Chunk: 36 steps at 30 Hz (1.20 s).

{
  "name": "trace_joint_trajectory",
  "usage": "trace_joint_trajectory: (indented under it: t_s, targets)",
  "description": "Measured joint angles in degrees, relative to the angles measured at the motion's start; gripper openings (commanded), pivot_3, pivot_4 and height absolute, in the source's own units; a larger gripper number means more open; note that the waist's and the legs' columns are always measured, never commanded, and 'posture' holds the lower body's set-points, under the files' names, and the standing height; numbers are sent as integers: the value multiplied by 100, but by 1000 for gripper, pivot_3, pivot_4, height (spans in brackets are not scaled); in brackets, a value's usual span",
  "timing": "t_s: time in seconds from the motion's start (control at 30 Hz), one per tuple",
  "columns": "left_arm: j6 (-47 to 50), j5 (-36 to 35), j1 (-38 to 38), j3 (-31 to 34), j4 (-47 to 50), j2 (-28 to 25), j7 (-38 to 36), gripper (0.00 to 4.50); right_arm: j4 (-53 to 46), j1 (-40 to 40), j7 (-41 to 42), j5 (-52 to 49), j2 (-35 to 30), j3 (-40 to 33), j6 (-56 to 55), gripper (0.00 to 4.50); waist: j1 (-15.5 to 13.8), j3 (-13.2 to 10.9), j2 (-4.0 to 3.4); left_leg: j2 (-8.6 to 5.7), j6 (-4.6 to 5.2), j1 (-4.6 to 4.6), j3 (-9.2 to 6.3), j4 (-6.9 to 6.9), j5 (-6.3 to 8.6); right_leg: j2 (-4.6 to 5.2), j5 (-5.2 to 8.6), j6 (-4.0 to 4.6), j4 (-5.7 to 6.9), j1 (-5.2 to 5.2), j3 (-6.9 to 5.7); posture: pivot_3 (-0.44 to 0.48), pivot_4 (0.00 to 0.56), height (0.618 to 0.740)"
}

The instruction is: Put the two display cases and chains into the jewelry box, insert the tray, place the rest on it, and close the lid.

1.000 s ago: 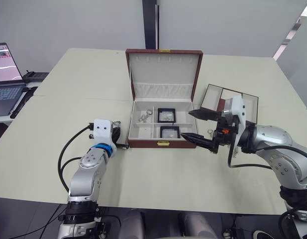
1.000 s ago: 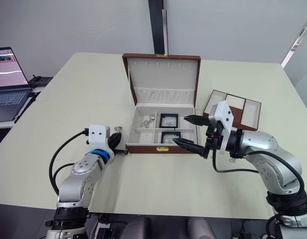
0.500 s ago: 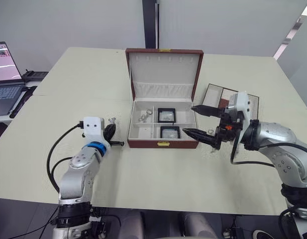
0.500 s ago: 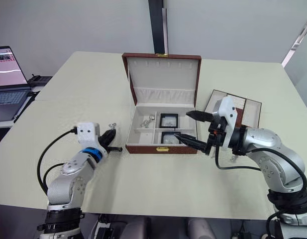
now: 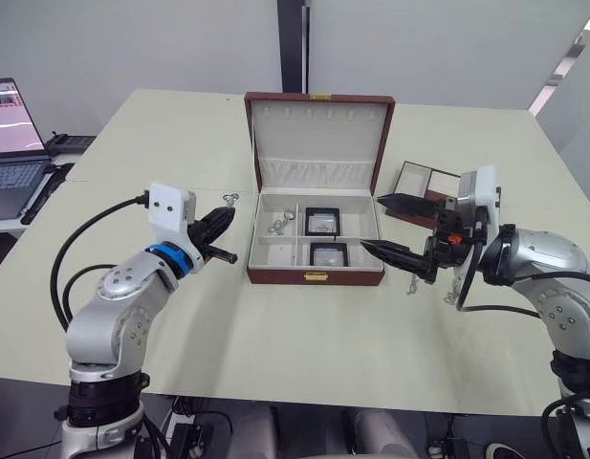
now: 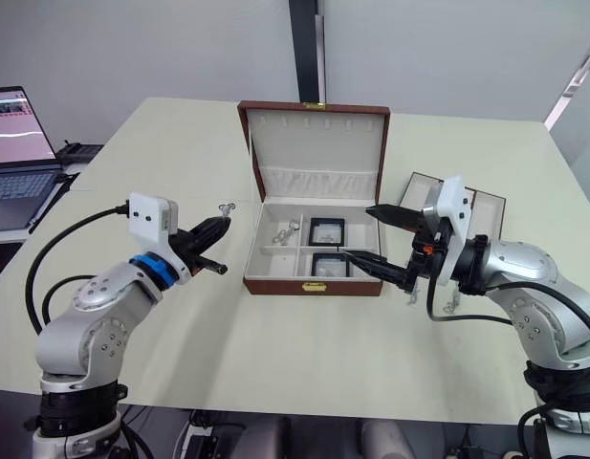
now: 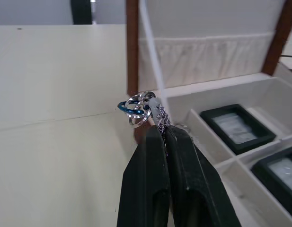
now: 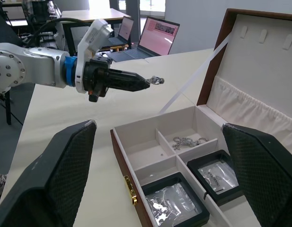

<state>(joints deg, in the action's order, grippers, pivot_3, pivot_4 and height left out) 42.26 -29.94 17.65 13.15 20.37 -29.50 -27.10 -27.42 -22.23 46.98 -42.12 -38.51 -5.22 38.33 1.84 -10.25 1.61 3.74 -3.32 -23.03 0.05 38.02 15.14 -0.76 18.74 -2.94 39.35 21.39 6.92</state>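
The open jewelry box stands mid-table with its lid upright. Two black display cases and one chain lie in its compartments. My left gripper hangs above the table just left of the box, shut on a silver chain with rings that sticks out past its tips. My right gripper is open wide at the box's right front corner, holding nothing. The brown tray lies behind it on the table. Loose chains rest on the table below the right arm.
A laptop sits on a side desk off the table's left edge. Bare table stretches in front of the box and at the far left.
My left arm has risen from the table at the box's left front corner, lifting the chain. My right gripper has drawn back slightly to the right, still open.
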Motion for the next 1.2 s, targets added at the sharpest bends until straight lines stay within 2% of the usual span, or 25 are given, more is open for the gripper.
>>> trace_joint_trajectory:
  t_s: [0.2,0.47,0.67,1.03,1.13,1.2]
  targets:
    - [229,-654,345,-19,-54,-522,-984,18,-216,219,-250,5,71,-45,-22,4500,1,-1,-1,0,0,-1,1,-2,0,0,0,0,-4,0,-1,0,150,740]
    - [145,-623,617,-730,-748,-1044,-2108,18,-477,527,-549,39,150,-52,-46,4500,1,-3,-3,0,1,-4,1,-6,0,-1,0,0,-19,1,0,0,150,740]
    - [-133,-322,617,-1058,-1073,-1104,-2474,18,-643,765,-601,39,108,-93,-47,4500,-2,-3,-3,0,1,-17,0,-6,1,-1,1,1,-31,6,-1,0,150,740]
    - [-547,-109,538,-1069,-1449,-1079,-2743,18,-647,764,-626,48,83,-170,-55,4500,-2,-3,-3,1,1,-17,-2,-6,1,-1,1,1,-30,6,-2,0,150,740]
    - [-684,-40,493,-1069,-1612,-1066,-2774,646,-647,765,-602,49,70,-171,-66,4500,-2,-3,-3,1,2,-17,-3,-5,1,-1,1,1,-30,6,-3,0,150,740]
    - [-745,-30,462,-1069,-1642,-1056,-2817,1250,-647,765,-589,49,64,-171,-81,4500,-2,-3,-3,1,2,-17,-3,-5,1,-1,1,1,-30,6,-3,0,150,740]
